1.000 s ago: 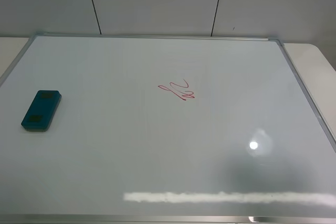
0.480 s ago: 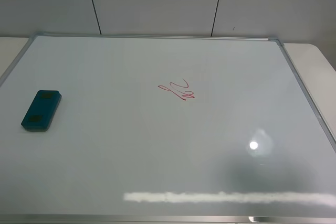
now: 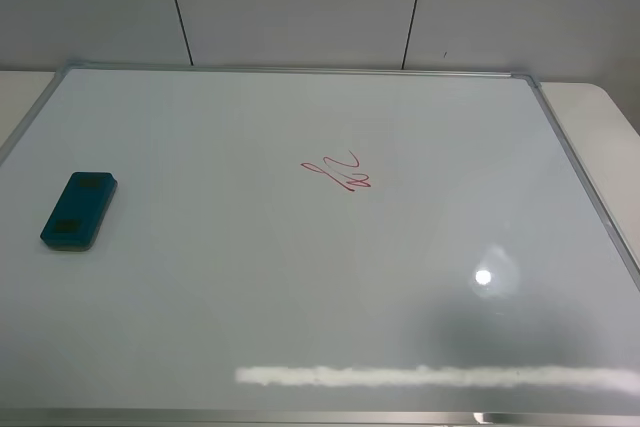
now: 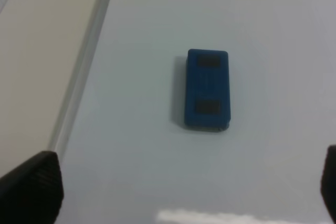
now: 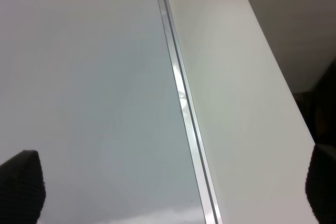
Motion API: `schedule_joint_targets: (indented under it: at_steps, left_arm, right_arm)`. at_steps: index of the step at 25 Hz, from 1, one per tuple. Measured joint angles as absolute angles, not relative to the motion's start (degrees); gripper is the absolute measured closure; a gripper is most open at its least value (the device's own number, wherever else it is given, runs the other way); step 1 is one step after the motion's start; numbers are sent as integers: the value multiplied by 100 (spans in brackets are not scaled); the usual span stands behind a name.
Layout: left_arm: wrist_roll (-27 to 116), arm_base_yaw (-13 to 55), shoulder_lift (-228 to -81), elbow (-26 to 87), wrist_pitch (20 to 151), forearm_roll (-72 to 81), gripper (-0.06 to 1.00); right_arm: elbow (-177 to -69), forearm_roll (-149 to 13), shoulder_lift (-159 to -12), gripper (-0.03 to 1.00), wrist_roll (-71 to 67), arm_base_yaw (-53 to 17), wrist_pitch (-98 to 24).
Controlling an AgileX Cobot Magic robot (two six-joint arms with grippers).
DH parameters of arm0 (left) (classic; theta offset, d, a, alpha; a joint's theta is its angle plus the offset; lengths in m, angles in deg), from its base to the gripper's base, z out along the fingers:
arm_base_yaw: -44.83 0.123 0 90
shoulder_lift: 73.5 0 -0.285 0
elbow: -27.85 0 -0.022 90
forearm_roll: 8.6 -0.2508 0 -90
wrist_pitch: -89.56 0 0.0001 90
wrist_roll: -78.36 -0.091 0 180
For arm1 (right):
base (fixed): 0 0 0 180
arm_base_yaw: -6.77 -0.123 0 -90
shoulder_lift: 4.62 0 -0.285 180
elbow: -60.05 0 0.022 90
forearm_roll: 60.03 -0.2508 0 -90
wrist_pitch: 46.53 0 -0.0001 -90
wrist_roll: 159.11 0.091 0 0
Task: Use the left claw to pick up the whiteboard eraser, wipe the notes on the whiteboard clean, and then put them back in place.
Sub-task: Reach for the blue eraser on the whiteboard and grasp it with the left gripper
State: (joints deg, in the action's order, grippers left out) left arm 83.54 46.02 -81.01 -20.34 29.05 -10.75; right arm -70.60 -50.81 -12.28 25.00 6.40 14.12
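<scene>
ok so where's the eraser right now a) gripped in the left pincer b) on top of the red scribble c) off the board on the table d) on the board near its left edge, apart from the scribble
D: the whiteboard eraser lies flat on the whiteboard near its left edge, well apart from the red notes, and the left pincer is open and clear of it.

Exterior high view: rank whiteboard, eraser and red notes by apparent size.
1. whiteboard, by far the largest.
2. whiteboard eraser.
3. notes: the span is close to the eraser's, which lies slightly nearer the camera, so 2 and 3 are unsure.
</scene>
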Motion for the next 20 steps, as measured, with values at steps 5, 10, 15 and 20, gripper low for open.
schedule_joint_targets:
  at_steps: [5, 10, 15, 20]
  left_arm:
    - [8342, 4602, -8101, -2034, 2905, -1075, -5]
    - [8336, 4602, -8101, -2034, 2905, -1075, -5]
    - [8341, 4602, -8101, -2034, 2905, -1075, -5]
    - [8341, 4602, -8177, -2029, 2911, -1104, -5]
  right_arm:
    - [-7060, -5081, -1228, -2, 2500, 640, 1412]
    - [-7060, -5081, -1228, -2, 2500, 640, 1412]
    - [-7060, -5081, -1228, -2, 2500, 640, 1412]
    - [-7060, -5081, -1228, -2, 2500, 640, 1412]
